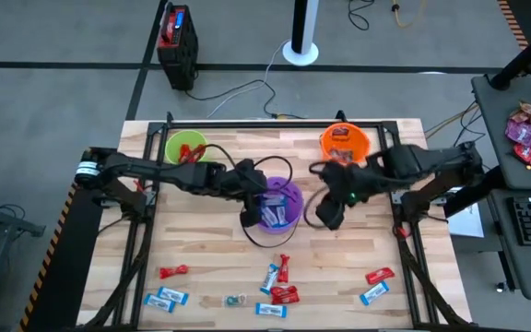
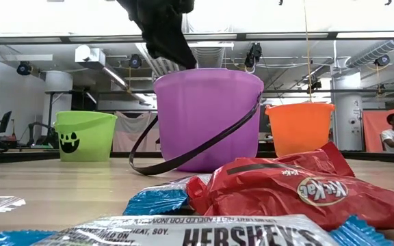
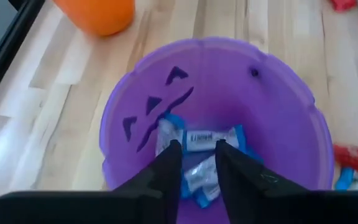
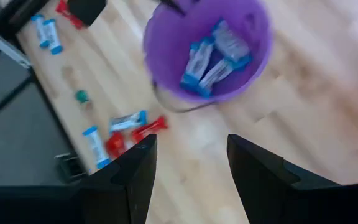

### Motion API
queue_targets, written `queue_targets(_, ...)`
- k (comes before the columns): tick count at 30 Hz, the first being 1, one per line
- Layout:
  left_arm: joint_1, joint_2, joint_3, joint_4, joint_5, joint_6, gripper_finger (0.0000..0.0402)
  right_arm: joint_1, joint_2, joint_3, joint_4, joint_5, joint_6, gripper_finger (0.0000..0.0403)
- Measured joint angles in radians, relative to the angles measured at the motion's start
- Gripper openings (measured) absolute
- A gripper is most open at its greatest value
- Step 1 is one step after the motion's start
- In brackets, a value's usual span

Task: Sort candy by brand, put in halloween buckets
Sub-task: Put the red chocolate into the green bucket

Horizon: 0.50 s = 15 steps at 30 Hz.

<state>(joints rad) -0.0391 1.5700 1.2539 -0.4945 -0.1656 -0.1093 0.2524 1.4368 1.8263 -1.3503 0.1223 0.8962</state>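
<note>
Left wrist view shows the left gripper (image 3: 197, 163) above the round purple plastic bucket (image 3: 278, 106), fingers slightly parted and empty, blue-and-white wrapped candies (image 3: 201, 140) lying inside. The right gripper (image 4: 188, 168) hovers open beside the bucket. Loose red and blue candy pieces (image 1: 282, 281) wait along the table's near edge; they look light, crinkly and slippery, best pinched mid-wrapper.

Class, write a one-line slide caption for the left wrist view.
Left hand, fingers apart, above the purple bucket holding blue-and-white candy; orange bucket beyond.
</note>
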Motion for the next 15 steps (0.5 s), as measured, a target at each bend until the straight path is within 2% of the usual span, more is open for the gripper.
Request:
queue_targets(4,-0.004,-0.019,0.068,-0.123,0.000,0.052,0.0097,0.118,0.028,-0.006,0.002,-0.001,0.221,0.0187)
queue_targets(7,-0.020,-0.091,0.076,-0.168,0.000,0.069,0.0099,0.198,0.072,-0.019,0.002,-0.024,0.431,0.0187)
queue_targets(11,-0.061,-0.224,0.043,-0.156,0.016,0.024,0.0099,0.269,0.146,-0.063,-0.016,-0.112,0.670,0.0187)
queue_targets(15,-0.136,-0.334,0.035,-0.142,0.026,-0.028,0.0099,0.317,0.214,-0.156,-0.068,-0.259,0.777,0.0187)
